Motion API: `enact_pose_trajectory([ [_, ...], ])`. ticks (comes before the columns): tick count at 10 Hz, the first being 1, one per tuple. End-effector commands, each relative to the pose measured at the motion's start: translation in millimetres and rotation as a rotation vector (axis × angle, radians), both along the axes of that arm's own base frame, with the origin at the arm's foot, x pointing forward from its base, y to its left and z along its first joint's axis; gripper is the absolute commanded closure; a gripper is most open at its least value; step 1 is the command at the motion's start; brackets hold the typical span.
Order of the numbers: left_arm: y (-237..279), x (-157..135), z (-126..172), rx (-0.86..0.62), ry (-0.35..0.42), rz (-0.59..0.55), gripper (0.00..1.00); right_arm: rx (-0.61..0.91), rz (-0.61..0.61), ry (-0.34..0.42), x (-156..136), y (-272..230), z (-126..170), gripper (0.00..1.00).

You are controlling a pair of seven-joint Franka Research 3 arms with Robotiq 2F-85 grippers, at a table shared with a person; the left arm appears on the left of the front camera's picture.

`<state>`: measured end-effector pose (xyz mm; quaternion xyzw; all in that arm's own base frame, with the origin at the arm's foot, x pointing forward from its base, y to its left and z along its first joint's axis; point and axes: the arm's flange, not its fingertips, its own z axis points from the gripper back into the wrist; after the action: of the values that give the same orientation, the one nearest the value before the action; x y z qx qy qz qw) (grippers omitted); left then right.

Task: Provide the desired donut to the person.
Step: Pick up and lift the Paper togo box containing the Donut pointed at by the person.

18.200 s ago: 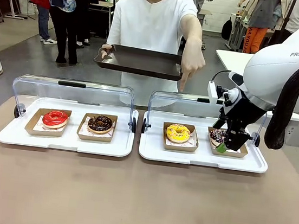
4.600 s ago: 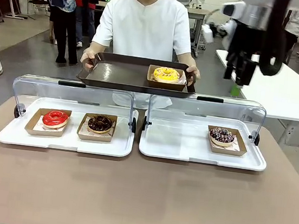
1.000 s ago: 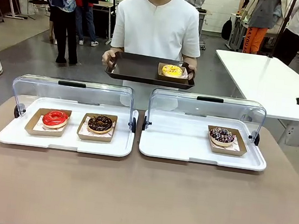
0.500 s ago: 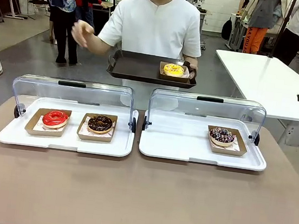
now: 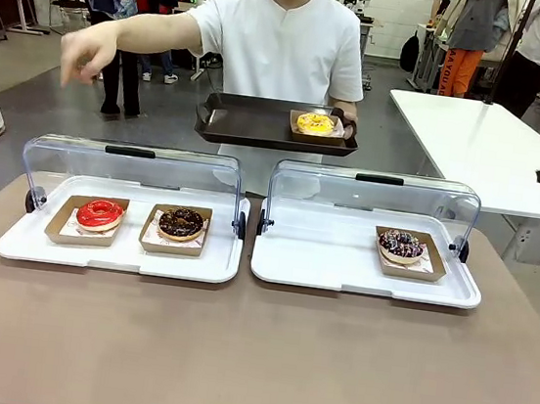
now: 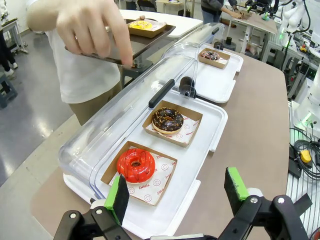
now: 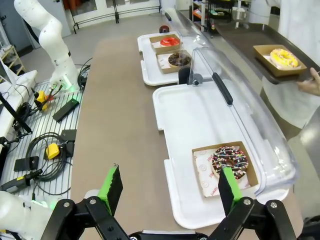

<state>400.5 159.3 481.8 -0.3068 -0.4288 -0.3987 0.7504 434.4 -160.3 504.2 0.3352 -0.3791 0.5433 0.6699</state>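
Three donuts (image 5: 100,213) lie in two trays (image 5: 212,269) on the tabletop (image 5: 251,357), with raised lids (image 5: 131,167) behind. A fourth (image 5: 315,123) sits on the person's (image 5: 284,46) platter (image 5: 245,125). The left hand (image 6: 177,187) and right hand (image 7: 168,184) gape, empty.

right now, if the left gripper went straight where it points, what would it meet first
Probably the left white tray by the chocolate donut, nothing between it and the left gripper; depth is unclear.

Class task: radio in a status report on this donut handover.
Left gripper open, right gripper open, both empty. Yellow donut on person's tray. Person's hand out above left case.
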Motion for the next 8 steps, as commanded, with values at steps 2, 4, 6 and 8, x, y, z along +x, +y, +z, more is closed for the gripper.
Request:
enact_pose_trajectory([
  [2,0.3,-0.6,0.3,-0.013,-0.008,0.001,0.00,0.000,-0.004,0.000,-0.5,-1.2,0.1,0.00],
  [4,0.3,-0.6,0.3,-0.013,-0.008,0.001,0.00,0.000,-0.004,0.000,-0.5,-1.2,0.1,0.00],
  [6,0.3,-0.6,0.3,-0.013,-0.008,0.001,0.00,0.000,-0.004,0.000,-0.5,-1.2,0.1,0.00],
  [8,0.3,-0.6,0.3,-0.013,-0.008,0.001,0.00,0.000,-0.004,0.000,-0.5,-1.2,0.1,0.00],
])
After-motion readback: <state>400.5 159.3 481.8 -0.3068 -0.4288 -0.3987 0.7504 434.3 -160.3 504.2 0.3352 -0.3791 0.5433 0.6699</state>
